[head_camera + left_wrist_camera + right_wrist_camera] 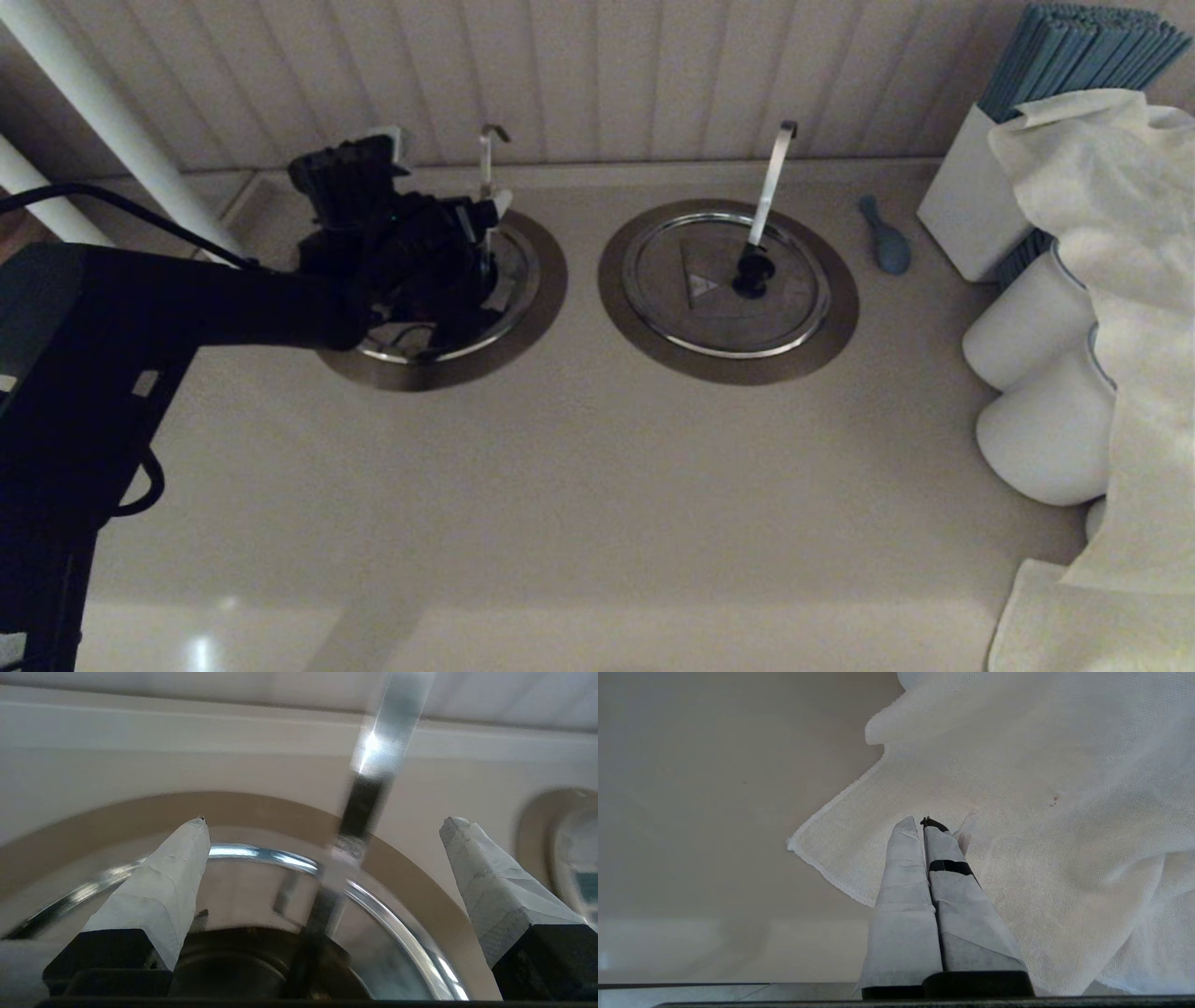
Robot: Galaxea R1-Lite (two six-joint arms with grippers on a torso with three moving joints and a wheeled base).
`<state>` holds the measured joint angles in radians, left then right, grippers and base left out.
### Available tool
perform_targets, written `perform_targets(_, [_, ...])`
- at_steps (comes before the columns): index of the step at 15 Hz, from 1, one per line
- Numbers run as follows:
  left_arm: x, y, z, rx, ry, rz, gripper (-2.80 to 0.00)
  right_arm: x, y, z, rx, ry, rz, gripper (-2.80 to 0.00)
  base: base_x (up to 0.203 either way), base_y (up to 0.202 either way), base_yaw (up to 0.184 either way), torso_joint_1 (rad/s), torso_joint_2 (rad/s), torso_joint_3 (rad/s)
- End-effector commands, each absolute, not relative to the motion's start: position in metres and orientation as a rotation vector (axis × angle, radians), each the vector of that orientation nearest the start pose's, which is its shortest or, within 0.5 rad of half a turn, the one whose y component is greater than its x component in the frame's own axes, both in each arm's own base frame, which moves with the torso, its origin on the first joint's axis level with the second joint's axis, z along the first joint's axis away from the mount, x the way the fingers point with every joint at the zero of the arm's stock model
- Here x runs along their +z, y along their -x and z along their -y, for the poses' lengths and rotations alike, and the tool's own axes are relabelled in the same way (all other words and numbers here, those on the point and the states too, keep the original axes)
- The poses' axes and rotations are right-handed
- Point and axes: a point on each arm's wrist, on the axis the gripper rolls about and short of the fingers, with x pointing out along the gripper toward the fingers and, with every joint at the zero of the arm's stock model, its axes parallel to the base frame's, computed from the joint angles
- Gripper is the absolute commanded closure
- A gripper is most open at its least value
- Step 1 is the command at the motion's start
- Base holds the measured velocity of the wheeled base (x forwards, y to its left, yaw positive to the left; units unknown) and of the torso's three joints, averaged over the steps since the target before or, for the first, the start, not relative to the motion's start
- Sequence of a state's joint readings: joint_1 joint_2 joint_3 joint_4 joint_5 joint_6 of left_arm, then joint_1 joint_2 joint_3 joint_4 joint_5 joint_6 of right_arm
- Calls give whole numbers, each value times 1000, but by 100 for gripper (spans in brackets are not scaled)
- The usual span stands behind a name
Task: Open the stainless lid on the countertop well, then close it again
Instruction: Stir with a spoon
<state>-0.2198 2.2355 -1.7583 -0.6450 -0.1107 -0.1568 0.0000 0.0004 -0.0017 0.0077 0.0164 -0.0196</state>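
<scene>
The stainless lid (pixel 519 276) lies in the left countertop well, inside the dull-brown ring (pixel 551 280); my left arm hides most of it. Its thin hooked rod (pixel 486 159) stands up at the back. My left gripper (pixel 448 187) hovers low over the lid. In the left wrist view the gripper (pixel 325 821) is open, its fingers (pixel 163 886) wide apart. The black knob (pixel 224 961) sits low between them, untouched, and the rod (pixel 369 798) rises just beyond it. My right gripper (pixel 924 821) is shut on nothing above a white cloth (pixel 1041 812), outside the head view.
The twin lid (pixel 709 322) with its pale flat handle (pixel 773 177) lies to the right. Beyond it are a blue spoon (pixel 885 238), a white box of blue sticks (pixel 966 210), white cylinders (pixel 1027 327) and a draped cloth (pixel 1120 280). The panelled wall stands close behind.
</scene>
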Motion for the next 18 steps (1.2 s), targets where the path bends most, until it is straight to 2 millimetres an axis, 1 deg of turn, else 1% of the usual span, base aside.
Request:
perform_targets(1, [222, -476, 109, -340, 170, 169, -280, 75, 23, 0, 17, 20, -6, 0, 0, 0, 0, 0, 0, 0])
perform_targets(4, [222, -476, 114, -346, 177, 195, -280, 75, 23, 0, 17, 20, -6, 0, 0, 0, 0, 0, 0, 0])
perform_targets(10, [216, -480, 120, -335, 187, 200, -280, 75, 23, 0, 18, 20, -6, 0, 0, 0, 0, 0, 0, 0])
perform_targets(12, [218, -479, 122, -333, 191, 207, -280, 75, 23, 0, 17, 20, -6, 0, 0, 0, 0, 0, 0, 0])
perform_targets(13, [219, -478, 122, -313, 195, 211, -169, 75, 23, 0, 18, 20, -6, 0, 0, 0, 0, 0, 0, 0])
perform_targets(14, [220, -478, 124, -310, 197, 213, 0, 75, 23, 0, 17, 20, -6, 0, 0, 0, 0, 0, 0, 0])
perform_targets(18, [220, -479, 125, -312, 197, 217, 0, 75, 23, 0, 17, 20, -6, 0, 0, 0, 0, 0, 0, 0])
